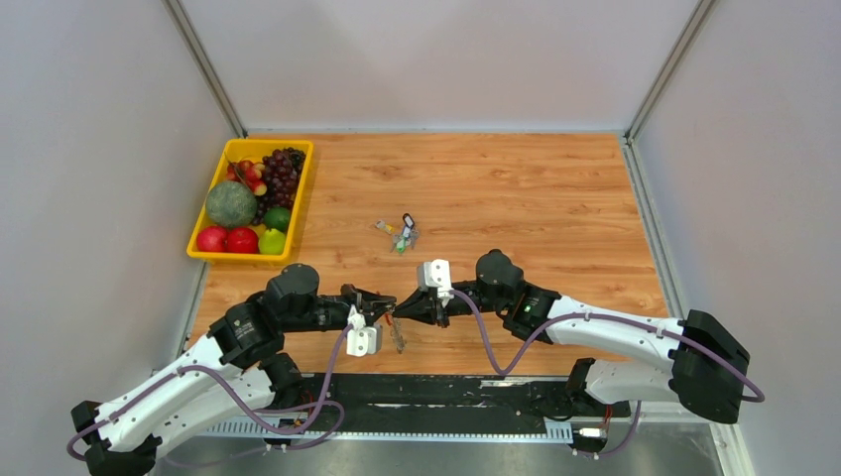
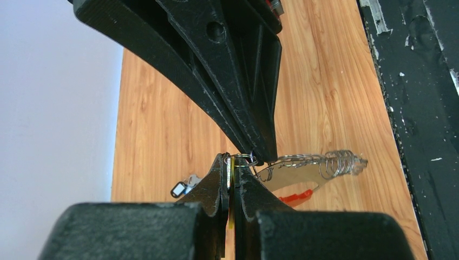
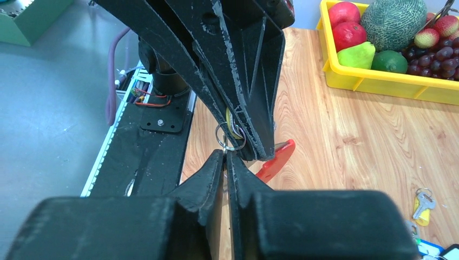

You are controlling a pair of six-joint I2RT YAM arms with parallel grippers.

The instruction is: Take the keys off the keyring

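Your left gripper (image 2: 230,162) is pinched tight on a thin yellow piece (image 2: 229,181). Your right gripper (image 3: 225,157) meets it tip to tip, closed on the small ring (image 3: 230,138). The red keyring (image 3: 276,160) and keys (image 2: 341,160) hang just beyond both tips, over bare table (image 1: 516,188). The table's near edge is close by. Spare keys (image 1: 402,235) lie farther out.

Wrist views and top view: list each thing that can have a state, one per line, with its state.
left gripper: shut on a thin yellow tag
right gripper: shut, tips at the split ring
split ring: held up between both grippers
red keyring: hanging beneath the grippers
loose keys: lying flat, untouched
yellow tray: filled with fruit
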